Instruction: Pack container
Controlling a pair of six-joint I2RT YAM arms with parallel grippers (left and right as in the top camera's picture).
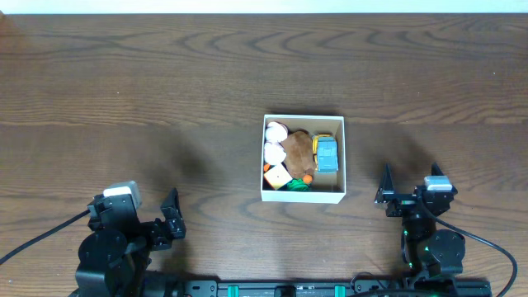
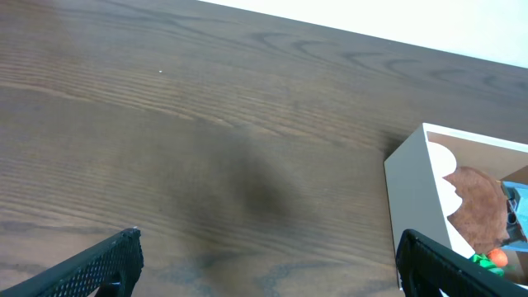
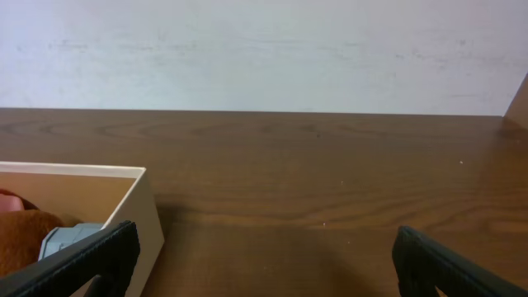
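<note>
The container (image 1: 302, 196), a square white box with a tan inside, sits on the table a little right of centre. In it lie a brown plush (image 1: 299, 148), a blue toy (image 1: 327, 154), white pieces (image 1: 275, 142), a pale orange block (image 1: 278, 176) and a green piece (image 1: 297, 186). My left gripper (image 1: 172, 216) rests open near the front edge, well left of the box, with nothing between its fingers. The right gripper (image 1: 386, 191) is open and empty just right of the box. In the left wrist view the gripper (image 2: 268, 247) faces bare wood, the container (image 2: 408, 198) at right. The right wrist view has its gripper (image 3: 264, 239) with the container (image 3: 140, 214) at left.
The dark wooden table (image 1: 165, 91) stretches all round the box. A pale wall (image 3: 264, 49) stands behind the table's far edge. Both arm bases sit at the front edge.
</note>
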